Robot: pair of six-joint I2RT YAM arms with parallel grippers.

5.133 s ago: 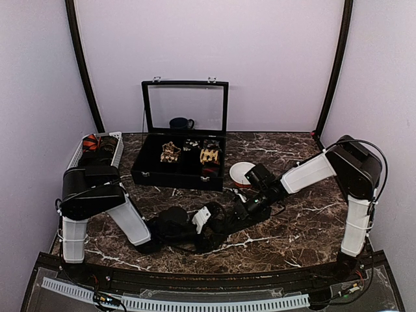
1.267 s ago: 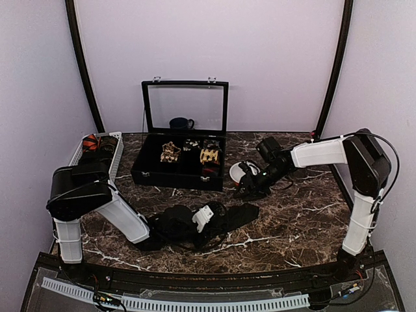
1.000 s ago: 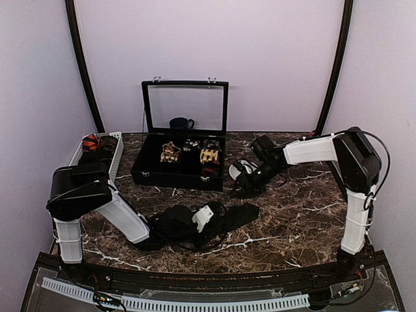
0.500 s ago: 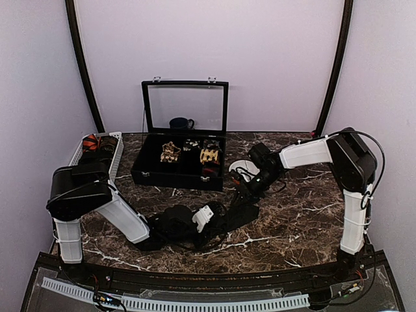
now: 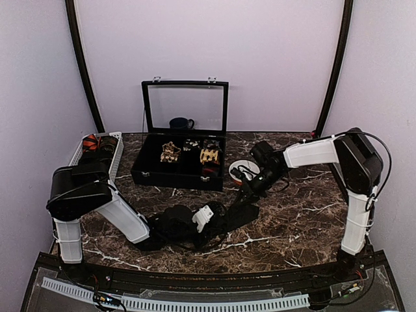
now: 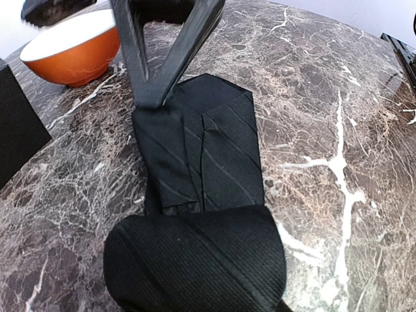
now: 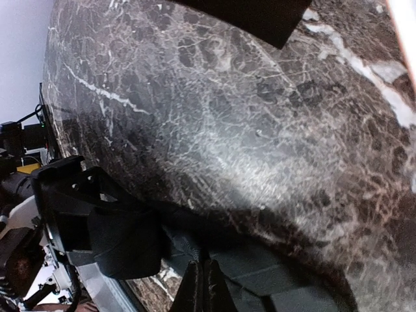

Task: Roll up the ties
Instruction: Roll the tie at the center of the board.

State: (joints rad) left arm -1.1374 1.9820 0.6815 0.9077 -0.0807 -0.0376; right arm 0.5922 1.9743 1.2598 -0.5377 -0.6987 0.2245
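A plain black tie lies on the marble table, its near part wound into a roll around my left gripper. The roll hides that gripper's fingers. The flat wide end stretches away from the roll. My right gripper is shut, pinching the left edge of the wide end; it also shows in the left wrist view. In the right wrist view its shut fingertips rest on the fabric, with the roll to the left.
A black hinged case stands open behind, with rolled ties in its compartments. An orange-and-white bowl sits right of it and also shows in the left wrist view. A white basket holds patterned ties at far left. A dark mug stands behind the case.
My right gripper came back from beside the bowl, down and left onto the tie's wide end, and shut on its edge. The left arm and the roll have stayed put.
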